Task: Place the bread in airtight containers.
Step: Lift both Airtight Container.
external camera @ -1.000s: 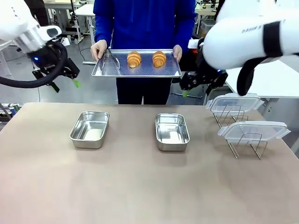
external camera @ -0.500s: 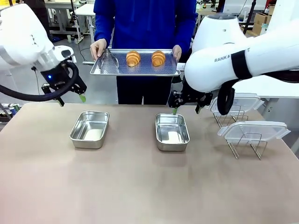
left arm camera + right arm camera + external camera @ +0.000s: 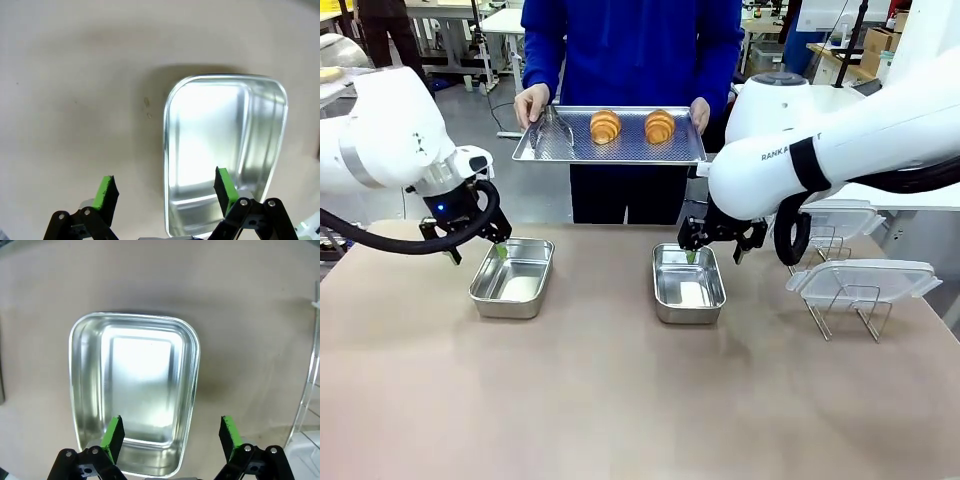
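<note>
Hovering by two containers (image 3: pixel 512 278) (image 3: pixel 688 284), left fingers (image 3: pixel 106 193), right fingers (image 3: pixel 114 433) apart; two croissants (image 3: pixel 606 126) (image 3: pixel 659 126), one tray (image 3: pixel 575 150).

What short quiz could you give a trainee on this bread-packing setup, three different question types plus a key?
1. True or false: both croissants already lie in the steel containers.
2. Who holds the perforated tray? A: the person. B: the left end effector. C: the right end effector.
3. Fill in: the left end effector and right end effector each hang near a container with jaws ____.
Key: 1 false, the croissants lie on the tray, the steel containers are empty; 2 A; 3 open.
</note>
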Robot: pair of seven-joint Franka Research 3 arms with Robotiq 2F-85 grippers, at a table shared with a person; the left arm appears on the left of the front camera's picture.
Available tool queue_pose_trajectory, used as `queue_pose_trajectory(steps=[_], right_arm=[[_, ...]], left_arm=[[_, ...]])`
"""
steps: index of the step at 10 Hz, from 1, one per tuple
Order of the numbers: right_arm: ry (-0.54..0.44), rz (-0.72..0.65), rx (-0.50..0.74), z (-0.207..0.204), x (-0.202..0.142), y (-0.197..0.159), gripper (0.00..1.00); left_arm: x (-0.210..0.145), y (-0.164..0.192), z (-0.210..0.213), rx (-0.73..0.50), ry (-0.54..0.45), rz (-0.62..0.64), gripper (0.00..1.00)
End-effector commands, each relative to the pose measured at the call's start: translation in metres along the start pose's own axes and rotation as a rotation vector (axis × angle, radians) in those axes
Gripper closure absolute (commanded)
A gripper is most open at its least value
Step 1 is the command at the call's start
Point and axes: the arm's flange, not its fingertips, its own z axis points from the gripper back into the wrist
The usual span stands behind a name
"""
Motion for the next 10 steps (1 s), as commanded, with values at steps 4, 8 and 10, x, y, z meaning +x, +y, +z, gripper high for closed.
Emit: queue_pose_trajectory(steps=[4, 8, 10], right_arm=[[0.012, 0.013, 0.025, -0.029, 0.006, 0.003, 0.0], [0.03, -0.025, -0.005, -0.032, 0.002, -0.005, 0.58], [0.04, -0.033, -0.028, -0.033, 0.001, -0.006, 1.0]], left_arm=[[0.007, 0.002, -0.032, 0.092, -0.045, -0.003, 0.0], [0.008, 0.003, -0.036, 0.109, -0.05, 0.007, 0.55], [0.007, 0.003, -0.038, 0.114, -0.041, 0.003, 1.0]])
